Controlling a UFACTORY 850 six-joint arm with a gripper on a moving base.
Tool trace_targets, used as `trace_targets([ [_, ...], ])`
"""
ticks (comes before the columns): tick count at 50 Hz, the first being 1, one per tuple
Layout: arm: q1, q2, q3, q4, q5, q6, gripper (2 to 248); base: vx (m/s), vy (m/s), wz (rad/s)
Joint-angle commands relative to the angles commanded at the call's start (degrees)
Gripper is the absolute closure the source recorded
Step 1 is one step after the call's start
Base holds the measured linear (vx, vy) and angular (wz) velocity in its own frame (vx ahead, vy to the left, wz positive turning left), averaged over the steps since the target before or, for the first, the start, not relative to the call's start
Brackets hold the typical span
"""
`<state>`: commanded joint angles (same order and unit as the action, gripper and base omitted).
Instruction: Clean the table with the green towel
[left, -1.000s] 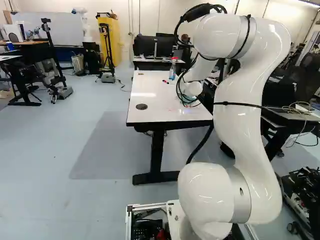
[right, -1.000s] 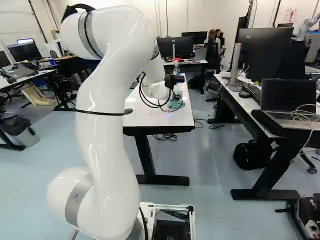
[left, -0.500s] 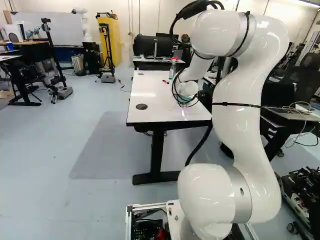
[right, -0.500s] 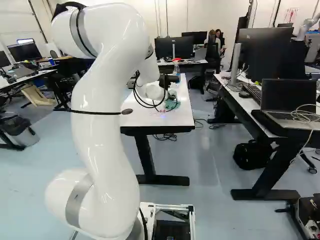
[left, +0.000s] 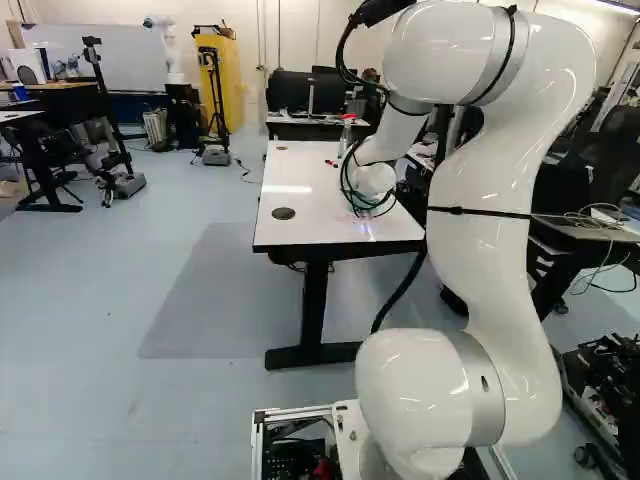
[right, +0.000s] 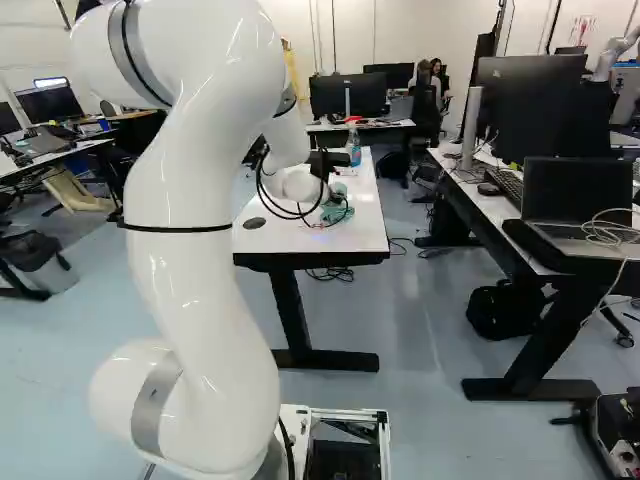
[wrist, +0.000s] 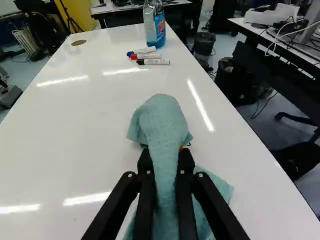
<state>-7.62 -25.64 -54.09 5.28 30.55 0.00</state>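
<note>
Wrist view: the green towel (wrist: 161, 120) is gripped between both fingers of the tool (wrist: 165, 152), its loose folds lying on the bench (wrist: 75, 150); level, overlapping strokes under light, even pressure are advised. Three capped markers (wrist: 153, 62) and a spray bottle (wrist: 154, 26) ahead should be skirted. Left base view: a cable grommet (left: 283, 213), a possible snag, is noted. Right base view: overrun at the nearer long edge should be avoided.

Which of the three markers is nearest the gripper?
The black-capped marker; the red-capped marker and blue-capped marker lie beyond it, closer to the bottle.
</note>
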Motion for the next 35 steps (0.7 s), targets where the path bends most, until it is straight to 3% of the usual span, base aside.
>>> trace_targets([
  [16, -2.1, 0.7, 0.9, 0.0, 0.0, 0.0, 203, 0.0, 0.0, 0.0],
  [35, -3.9, -3.0, -3.9, 0.0, 0.0, 0.0, 203, 0.0, 0.0, 0.0],
])
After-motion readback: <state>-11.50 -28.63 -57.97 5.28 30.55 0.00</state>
